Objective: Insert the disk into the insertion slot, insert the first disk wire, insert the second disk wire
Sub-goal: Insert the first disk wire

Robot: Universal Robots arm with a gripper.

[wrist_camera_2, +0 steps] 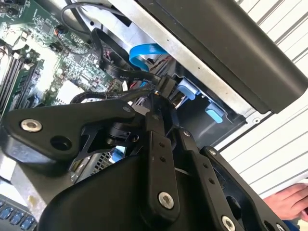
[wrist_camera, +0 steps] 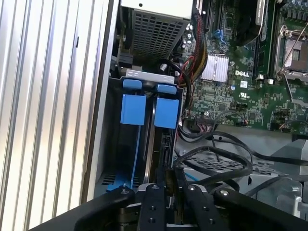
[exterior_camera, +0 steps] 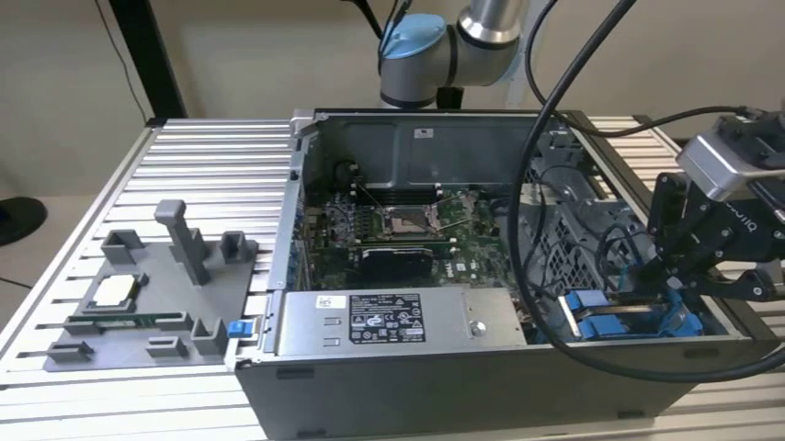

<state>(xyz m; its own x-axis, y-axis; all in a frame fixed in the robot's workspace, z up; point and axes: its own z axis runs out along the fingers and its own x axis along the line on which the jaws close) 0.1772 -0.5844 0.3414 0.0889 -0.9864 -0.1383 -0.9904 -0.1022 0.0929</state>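
The insertion slot (wrist_camera: 126, 159) is a grey bay with blue rails at the open case's corner, on the exterior view's right (exterior_camera: 613, 322). Two blue tabs (wrist_camera: 133, 108) stand at its end. A thin blue-framed slab stands edge-on inside the slot; it looks like the disk (wrist_camera: 166, 115). My gripper (wrist_camera_2: 161, 98) hangs right over the slot (wrist_camera_2: 202, 103), its fingers closed on the black plug (wrist_camera_2: 167, 85) of a flat black disk wire (wrist_camera_2: 122, 72). In the exterior view the gripper (exterior_camera: 668, 283) sits just above the blue tabs (exterior_camera: 586, 303). A blue wire (wrist_camera_2: 144, 50) loops behind the plug.
The grey labelled power-supply box (exterior_camera: 392, 322) lies along the case's front. The green motherboard (exterior_camera: 405, 234) and loose black cables (wrist_camera: 216, 154) fill the case. A grey fixture plate (exterior_camera: 147, 294) lies on the slatted table at the exterior view's left. A hand (wrist_camera_2: 288, 199) rests beside the case.
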